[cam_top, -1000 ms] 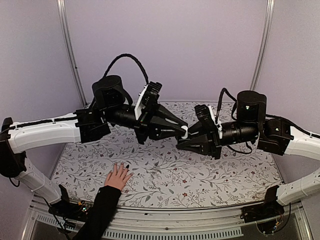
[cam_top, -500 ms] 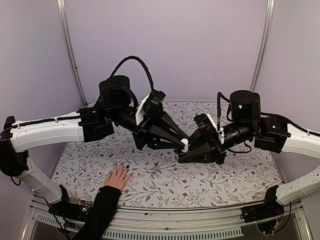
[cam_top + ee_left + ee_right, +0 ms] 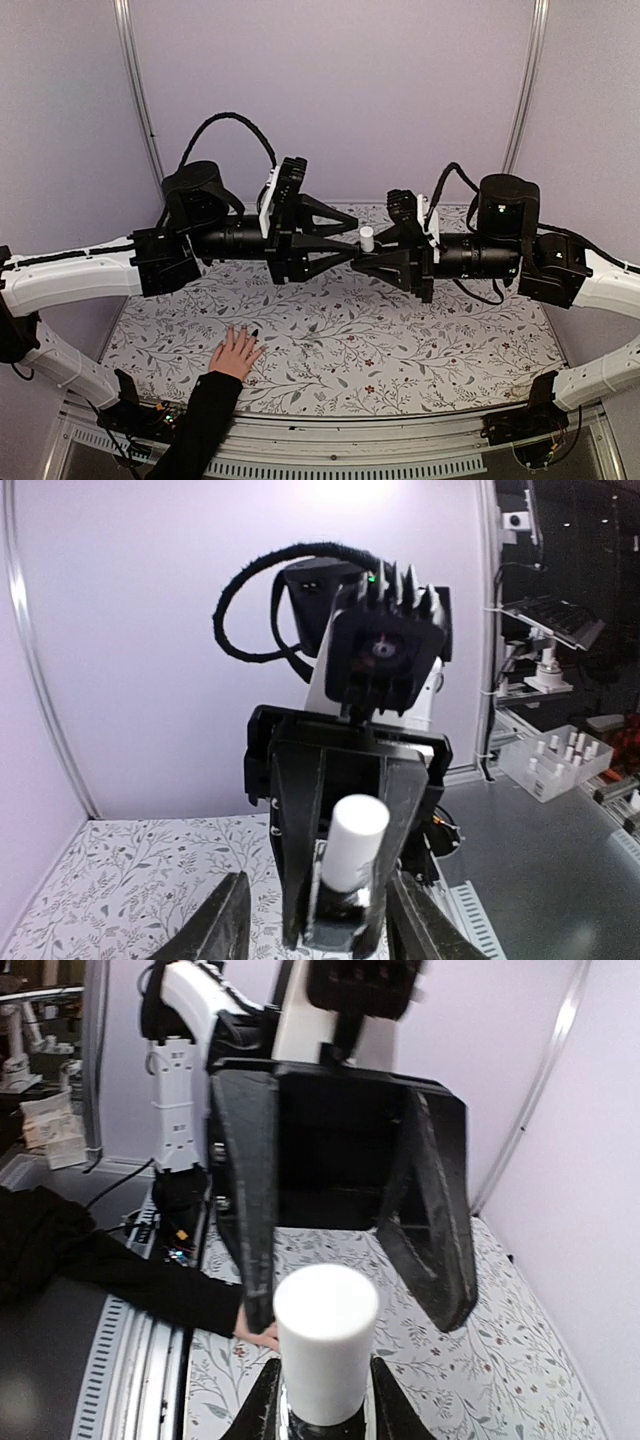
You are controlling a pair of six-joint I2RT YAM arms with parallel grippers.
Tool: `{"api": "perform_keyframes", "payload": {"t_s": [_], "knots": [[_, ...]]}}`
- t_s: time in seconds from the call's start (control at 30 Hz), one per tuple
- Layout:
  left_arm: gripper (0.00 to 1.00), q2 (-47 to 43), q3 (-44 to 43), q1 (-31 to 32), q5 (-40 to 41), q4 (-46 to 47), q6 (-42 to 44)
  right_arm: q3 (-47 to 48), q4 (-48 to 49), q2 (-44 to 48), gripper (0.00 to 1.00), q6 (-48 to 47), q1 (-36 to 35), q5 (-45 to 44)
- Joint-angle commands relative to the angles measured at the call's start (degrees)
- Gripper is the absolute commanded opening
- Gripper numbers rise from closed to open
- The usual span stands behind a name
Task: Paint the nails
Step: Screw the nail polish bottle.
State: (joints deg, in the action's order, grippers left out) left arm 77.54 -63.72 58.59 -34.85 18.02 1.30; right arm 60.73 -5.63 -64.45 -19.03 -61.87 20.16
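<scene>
A light-skinned hand (image 3: 236, 352) in a black sleeve lies flat near the table's front left. Its nails (image 3: 246, 333) are too small to make out. High above the table's middle the two grippers meet tip to tip. My right gripper (image 3: 374, 257) is shut on a small dark bottle, whose white cap (image 3: 367, 238) stands upright. The right wrist view shows the cap (image 3: 325, 1338) close up, above my right gripper (image 3: 322, 1412). My left gripper (image 3: 352, 243) is open, its fingers apart on either side of the cap (image 3: 356, 842). The left gripper (image 3: 322, 922) grips nothing.
A floral cloth (image 3: 400, 340) covers the table. Metal posts (image 3: 140, 100) rise at the back corners against purple walls. Beyond the table's side, the left wrist view shows a tray of small bottles (image 3: 556, 760) on a bench.
My left gripper has opened and let go of the white cap. Both arms have levelled out, and the bottle is still about as high above the table.
</scene>
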Motion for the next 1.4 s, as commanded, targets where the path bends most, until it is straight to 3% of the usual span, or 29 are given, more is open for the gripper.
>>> {"api": "perform_keyframes", "payload": {"t_s": [0.0,0.27,0.7,0.9,0.97,1.1,1.37], "knots": [[0.48,0.1,0.8,2.4,12.3,5.0,-2.5,0.0,4.0,-1.5,0.0,4.5,-0.3,-18.2],[0.43,5.2,-2.8,4.4,25.1,6.7,-4.3,-0.5,5.1,-1.9,0.0,7.2,-0.4,-26.2],[0.33,7.2,-4.8,4.8,27.1,5.3,-3.9,0.3,5.1,-3.5,0.0,6.9,-0.4,-26.3],[0.07,6.4,-4.5,4.4,24.0,4.5,-2.0,0.5,3.9,-3.3,0.0,5.5,-0.4,-23.8],[0.01,5.9,-4.2,3.6,17.1,3.3,-1.4,0.1,3.1,-2.6,0.0,4.5,-0.4,-19.7],[0.0,4.5,-3.1,2.0,4.5,1.4,1.8,-0.8,2.5,-0.1,0.0,1.0,-0.4,-6.2],[0.0,7.1,-7.3,1.7,-9.4,-10.3,7.8,0.5,0.0,1.5,0.0,-2.9,-0.4,18.9]]}}
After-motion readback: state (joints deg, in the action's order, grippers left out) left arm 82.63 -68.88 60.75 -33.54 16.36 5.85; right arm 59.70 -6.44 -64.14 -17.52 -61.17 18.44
